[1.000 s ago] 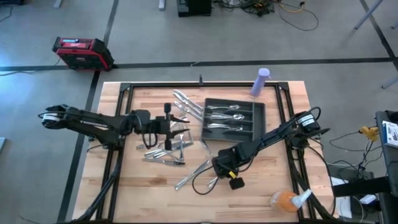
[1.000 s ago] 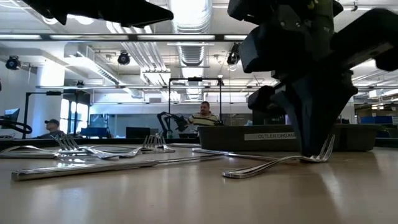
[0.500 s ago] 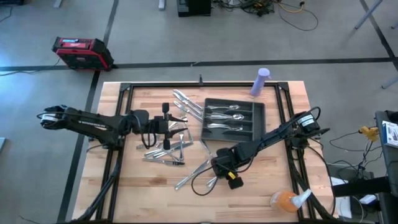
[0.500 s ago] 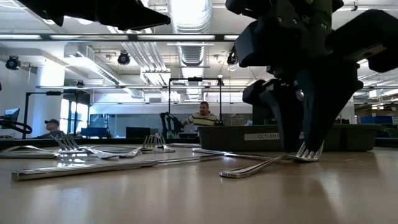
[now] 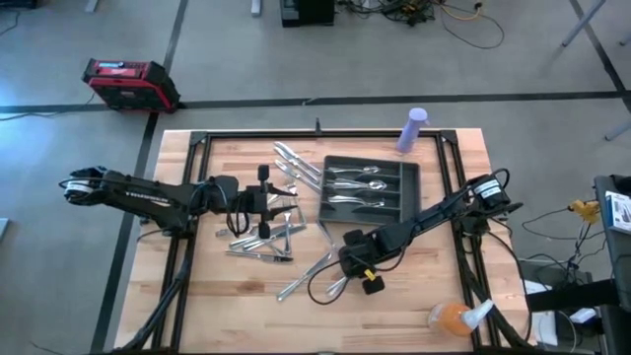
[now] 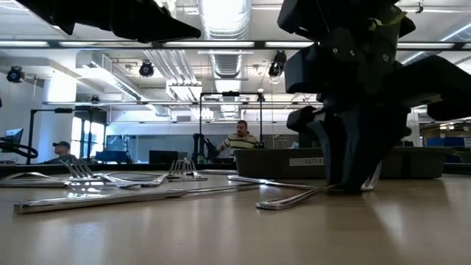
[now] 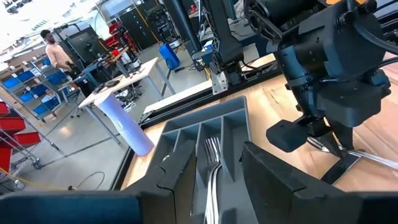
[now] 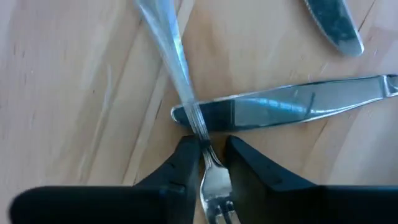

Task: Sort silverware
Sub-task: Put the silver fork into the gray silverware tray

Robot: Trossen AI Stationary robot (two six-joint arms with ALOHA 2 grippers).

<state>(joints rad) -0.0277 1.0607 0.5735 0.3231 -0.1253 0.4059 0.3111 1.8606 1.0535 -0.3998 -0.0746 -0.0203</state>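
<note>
Loose silverware (image 5: pixel 264 237) lies on the wooden table left of the dark grey tray (image 5: pixel 406 176), which holds several pieces. My right gripper (image 5: pixel 353 264) stands low at the table's near middle, shut on a fork (image 8: pixel 166 43) that crosses a knife (image 8: pixel 292 102). In the low view the fork's handle end (image 6: pixel 274 204) rests on the table. My left gripper (image 7: pixel 221 177) hovers open over the pile, left of the tray (image 7: pixel 186 134), with nothing between its fingers. My right gripper pinches the fork at its neck, just behind the tines (image 8: pixel 208 160), between its two fingers. The fingers come from above and point down, across the fork. The tine end is raised a little, while the handle end stays on the table.
A purple cylinder (image 5: pixel 413 129) stands at the far edge behind the tray. An orange spray bottle (image 5: pixel 455 316) lies at the near right corner. More knives (image 5: pixel 296 163) lie left of the tray's far end. People sit in the room beyond the table (image 6: pixel 241 136).
My right gripper has come down around the fork's tine end, which earlier stuck out beside its fingers. The fork has slid a little along the table.
</note>
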